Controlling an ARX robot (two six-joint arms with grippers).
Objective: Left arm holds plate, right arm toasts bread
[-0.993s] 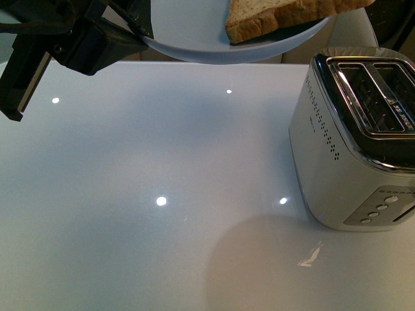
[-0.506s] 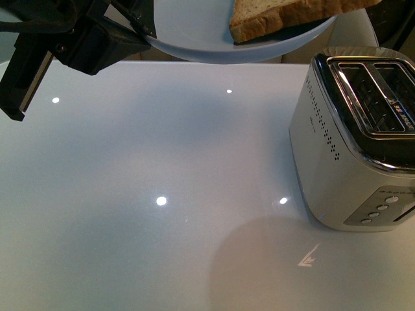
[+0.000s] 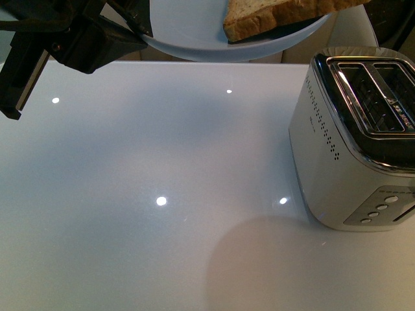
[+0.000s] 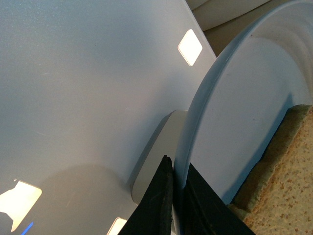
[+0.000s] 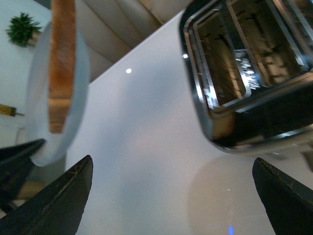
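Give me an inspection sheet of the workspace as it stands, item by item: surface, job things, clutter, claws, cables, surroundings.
surface: glossy white table, lamp reflections on it.
job's things: plate held in the air, bread lying on it; toaster on the table, both slots look empty.
clutter: nothing seen.
grippers: left claw shut on the plate's rim; right claw open, empty.
cables: a dark one along the left gripper.
surroundings: green plant and pale seat beyond the table.
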